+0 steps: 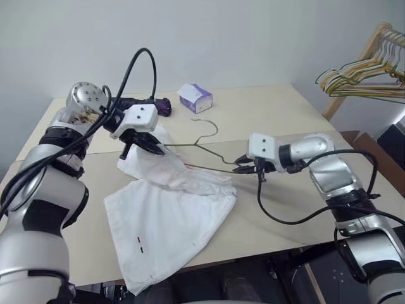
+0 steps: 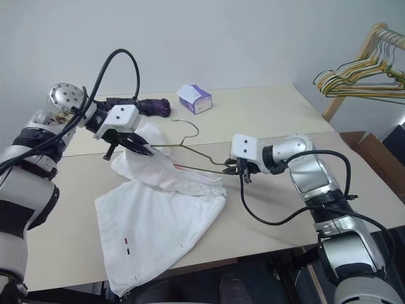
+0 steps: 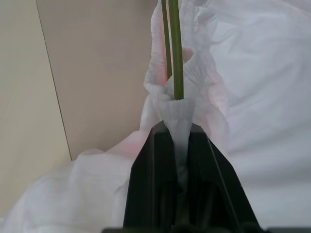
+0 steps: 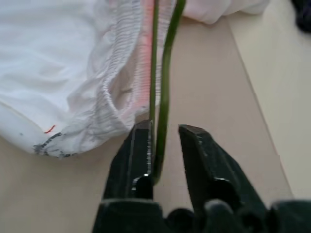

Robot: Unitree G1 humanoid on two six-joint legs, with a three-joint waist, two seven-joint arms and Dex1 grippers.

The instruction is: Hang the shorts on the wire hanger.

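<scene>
The shorts (image 1: 171, 215) are soft, matt white cloth with a puckered, gathered waistband, and the wire hanger (image 4: 163, 73) is thin bare metal with a smooth, dull olive finish. The counter (image 1: 272, 114) has a smooth, matt beige surface, and the tissue box (image 1: 195, 97) looks like lightly glossy card. The left gripper (image 3: 177, 160) and right gripper (image 4: 163, 145) have hard black jaws with a slight sheen, set in smooth white plastic housings.

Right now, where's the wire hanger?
The hanger sits mid-table, threaded into the shorts' waistband between the two grippers, its hook toward the tissue box.
</scene>
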